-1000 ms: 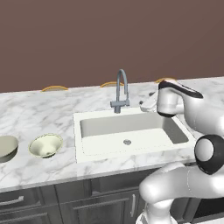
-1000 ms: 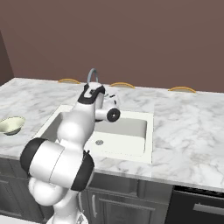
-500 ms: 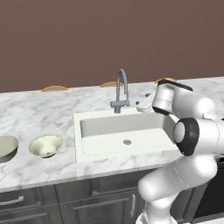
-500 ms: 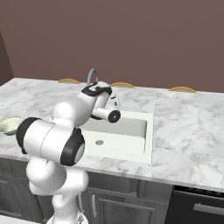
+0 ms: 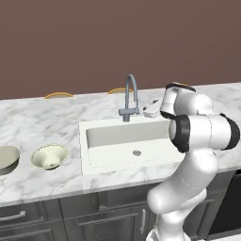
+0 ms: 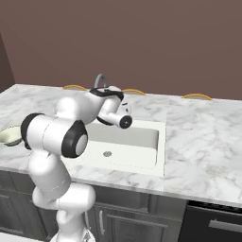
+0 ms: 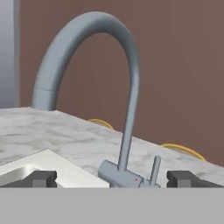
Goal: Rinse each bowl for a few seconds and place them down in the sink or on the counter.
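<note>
Two bowls stand on the counter (image 5: 42, 127) left of the sink (image 5: 84, 150): a cream bowl (image 5: 49, 156) and, at the picture's left edge, a grey-beige bowl (image 5: 6, 159). The cream bowl (image 6: 9, 136) also peeps out behind my arm in the right base view. My gripper (image 5: 150, 112) hangs just right of the grey gooseneck faucet (image 5: 131, 99), far from both bowls. In the hand view the gripper (image 7: 113, 180) is open and holds nothing, its fingertips (image 7: 41, 178) spread wide. The faucet (image 7: 131, 87) and its small lever (image 7: 155, 168) rise straight ahead between them.
A brown wall runs behind the counter, and tan curved rims (image 5: 59, 94) show past its far edge. My own bulky arm (image 5: 202, 132) stands over the sink's right side. Dark cabinets (image 5: 56, 216) sit below the marble.
My arm has folded and swung, carrying the hand left toward the faucet. The jaws stay open. Neither bowl has moved.
</note>
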